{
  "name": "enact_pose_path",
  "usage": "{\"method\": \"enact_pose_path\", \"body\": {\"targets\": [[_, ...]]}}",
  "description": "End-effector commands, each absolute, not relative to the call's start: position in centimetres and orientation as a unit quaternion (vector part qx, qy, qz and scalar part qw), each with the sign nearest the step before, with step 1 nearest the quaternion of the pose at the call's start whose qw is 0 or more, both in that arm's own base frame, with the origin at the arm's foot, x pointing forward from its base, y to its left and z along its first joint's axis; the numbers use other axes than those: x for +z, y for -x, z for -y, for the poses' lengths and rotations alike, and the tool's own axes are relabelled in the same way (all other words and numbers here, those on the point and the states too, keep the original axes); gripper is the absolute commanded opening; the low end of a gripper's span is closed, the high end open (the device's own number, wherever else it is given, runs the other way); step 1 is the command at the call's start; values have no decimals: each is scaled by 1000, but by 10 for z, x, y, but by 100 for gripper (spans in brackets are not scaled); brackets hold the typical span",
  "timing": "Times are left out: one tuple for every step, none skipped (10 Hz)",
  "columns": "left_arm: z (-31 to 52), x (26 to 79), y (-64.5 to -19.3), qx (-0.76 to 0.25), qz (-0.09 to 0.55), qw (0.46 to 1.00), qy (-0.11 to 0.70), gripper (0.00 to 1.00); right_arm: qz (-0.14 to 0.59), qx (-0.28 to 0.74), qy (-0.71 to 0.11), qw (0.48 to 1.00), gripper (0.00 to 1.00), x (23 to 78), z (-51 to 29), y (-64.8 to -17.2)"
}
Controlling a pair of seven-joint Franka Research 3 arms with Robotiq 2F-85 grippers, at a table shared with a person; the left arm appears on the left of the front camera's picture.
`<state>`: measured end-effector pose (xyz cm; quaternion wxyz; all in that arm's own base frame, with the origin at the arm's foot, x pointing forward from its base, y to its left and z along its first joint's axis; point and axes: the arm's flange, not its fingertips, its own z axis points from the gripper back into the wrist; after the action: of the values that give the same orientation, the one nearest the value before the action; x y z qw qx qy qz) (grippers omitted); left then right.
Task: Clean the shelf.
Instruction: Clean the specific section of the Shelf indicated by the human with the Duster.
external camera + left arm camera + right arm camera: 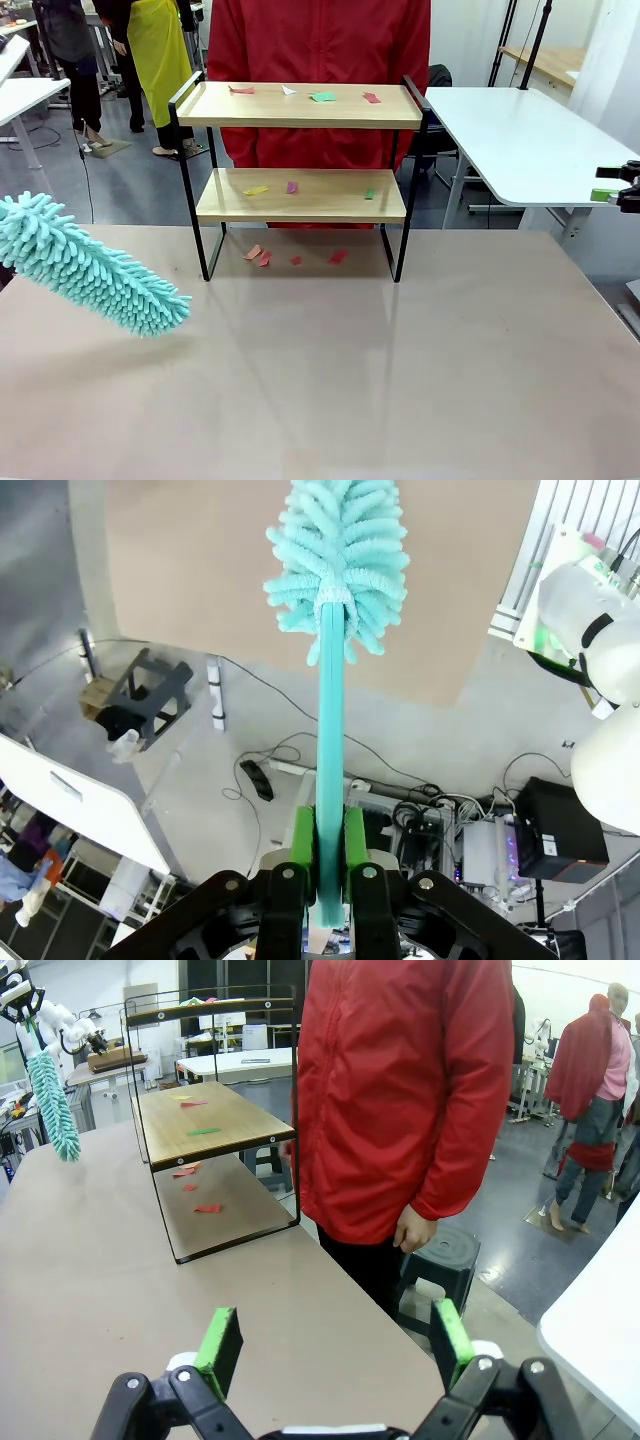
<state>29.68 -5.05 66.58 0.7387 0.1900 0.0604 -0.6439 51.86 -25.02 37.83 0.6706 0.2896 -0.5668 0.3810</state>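
The shelf (300, 195) stands at the far middle of the table, two wooden boards in a thin black frame; the shelf (200, 1120) also shows from the side in the right wrist view. Small coloured paper scraps (322, 96) lie on both boards and on the table beneath. My left gripper (328, 855) is shut on the turquoise handle of a fluffy teal duster (338, 550), whose head (90, 265) hangs above the table's left side, well short of the shelf. My right gripper (335, 1345) is open with nothing between its fingers, at the far right edge (615, 192).
A person in a red jacket (320, 45) stands behind the shelf, one hand (412, 1230) hanging down. A white table (520, 140) is at the back right. Other people stand farther off. The tan tabletop (380, 380) in front of the shelf is bare.
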Motion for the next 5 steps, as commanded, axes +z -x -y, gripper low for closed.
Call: {"method": "enact_pose_path", "body": {"targets": [[50,670,-296,-639,-60,742,-192,14,563,377,-285,678,100,386,247,-519],[50,670,-296,-639,-60,742,-192,14,563,377,-285,678,100,386,247,-519],[50,670,-296,-639,-60,742,-192,14,563,377,-285,678,100,386,247,-519],[50,670,-296,-639,-60,742,-192,14,563,377,-285,678,100,386,247,-519],[50,670,-296,-639,-60,742,-192,14,563,377,-285,678,100,386,247,-519]]}}
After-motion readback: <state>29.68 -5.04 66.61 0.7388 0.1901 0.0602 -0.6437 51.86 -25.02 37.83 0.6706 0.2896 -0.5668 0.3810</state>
